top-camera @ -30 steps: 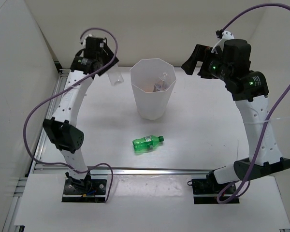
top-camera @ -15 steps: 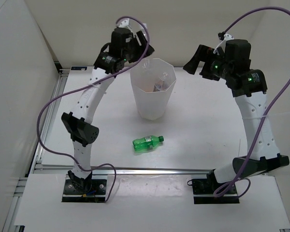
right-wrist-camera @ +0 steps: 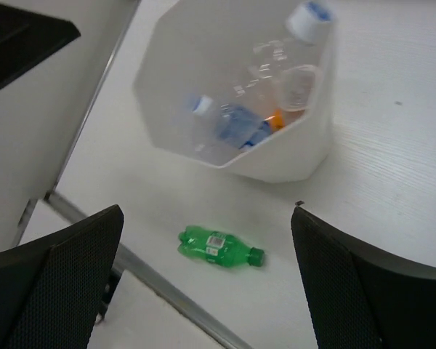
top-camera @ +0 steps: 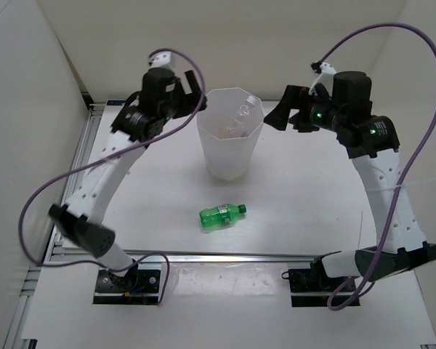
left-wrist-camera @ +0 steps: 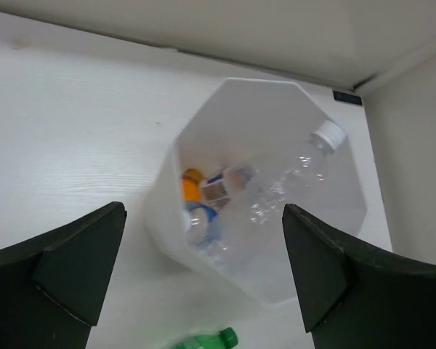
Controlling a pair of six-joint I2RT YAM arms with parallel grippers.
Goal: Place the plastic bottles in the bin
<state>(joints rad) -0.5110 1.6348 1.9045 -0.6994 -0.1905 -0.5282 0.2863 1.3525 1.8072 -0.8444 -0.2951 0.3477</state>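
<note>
Green bottle (top-camera: 221, 215): lay on its side on the bench (top-camera: 312, 189), in front of the bin.
White faceted bin (top-camera: 229, 161): stood upright, holding an orange bottle (left-wrist-camera: 191, 185), a blue-labelled bottle (left-wrist-camera: 200, 225) and a white-capped clear bottle (left-wrist-camera: 298, 171).
Left end effector (left-wrist-camera: 203, 209) and right end effector (right-wrist-camera: 207, 211): both wide, empty, flanking the bin.
</note>
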